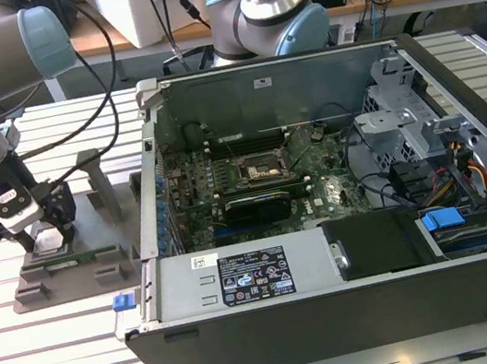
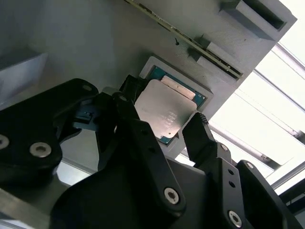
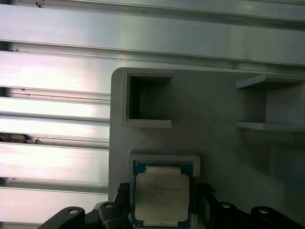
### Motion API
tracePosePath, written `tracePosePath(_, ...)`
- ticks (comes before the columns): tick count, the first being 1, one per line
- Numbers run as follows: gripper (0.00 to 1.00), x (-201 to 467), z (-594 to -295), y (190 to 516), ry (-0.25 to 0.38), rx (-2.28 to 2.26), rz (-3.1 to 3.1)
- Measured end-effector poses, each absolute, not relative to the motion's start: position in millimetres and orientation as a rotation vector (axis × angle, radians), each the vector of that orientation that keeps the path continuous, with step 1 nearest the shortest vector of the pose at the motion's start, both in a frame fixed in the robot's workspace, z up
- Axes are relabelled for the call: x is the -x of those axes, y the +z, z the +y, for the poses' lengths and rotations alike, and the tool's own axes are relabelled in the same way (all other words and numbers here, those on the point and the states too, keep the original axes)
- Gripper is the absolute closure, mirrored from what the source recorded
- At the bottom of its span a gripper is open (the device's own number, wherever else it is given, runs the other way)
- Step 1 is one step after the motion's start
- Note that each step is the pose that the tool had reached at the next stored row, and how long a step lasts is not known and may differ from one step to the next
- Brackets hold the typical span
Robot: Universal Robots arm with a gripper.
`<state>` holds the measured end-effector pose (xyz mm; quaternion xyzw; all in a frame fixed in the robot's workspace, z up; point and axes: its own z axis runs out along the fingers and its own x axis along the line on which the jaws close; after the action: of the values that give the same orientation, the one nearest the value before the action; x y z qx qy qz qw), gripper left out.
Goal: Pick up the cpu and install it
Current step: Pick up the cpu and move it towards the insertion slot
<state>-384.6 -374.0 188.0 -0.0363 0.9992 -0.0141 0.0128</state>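
The cpu [image 3: 162, 205] lies flat in a square recess of the grey holder [image 3: 214, 105], at the exterior view's left of the open computer case [image 1: 360, 321]. Its silver-grey lid carries faint print, not legible. The gripper [image 3: 162, 193] has its fingers apart, one on each side of the cpu.

Even, bright room light fills the exterior view: the slatted table [image 1: 68, 361] shines pale, while the inside of the computer case [image 1: 360, 317] lies in soft shadow. In the second wrist view the table's slats burn out to white glare and the black hand [image 2: 163, 105] is dark (nearly a silhouette). The cpu [image 3: 162, 198] shows a dull sheen in the first wrist view.
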Motion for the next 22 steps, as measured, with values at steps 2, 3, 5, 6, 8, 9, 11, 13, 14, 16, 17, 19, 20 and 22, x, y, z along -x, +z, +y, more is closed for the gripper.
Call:
tracePosePath(2,0.42,385,-374,188,-0.044,0.113,3.114)
tracePosePath(3,0.45,385,-374,188,-0.044,0.113,3.114)
tracePosePath(5,0.45,385,-374,188,-0.044,0.113,3.114)
tracePosePath(6,0.45,385,-374,188,-0.044,0.113,3.114)
tracePosePath(8,0.45,385,-374,188,-0.044,0.113,3.114)
tracePosePath(9,0.45,385,-374,188,-0.044,0.113,3.114)
tracePosePath(11,0.45,385,-374,188,-0.044,0.113,3.114)
tracePosePath(13,0.45,385,-374,188,-0.044,0.113,3.114)
tracePosePath(14,0.45,385,-374,188,-0.044,0.113,3.113)
tracePosePath(16,0.45,385,-374,190,-0.044,0.113,3.113)
tracePosePath(17,0.45,385,-374,192,-0.045,0.113,3.114)
tracePosePath(19,0.45,385,-374,193,-0.045,0.113,3.114)
tracePosePath(20,0.45,385,-374,194,-0.045,0.113,3.114)
tracePosePath(22,0.45,385,-374,199,-0.045,0.113,3.114)
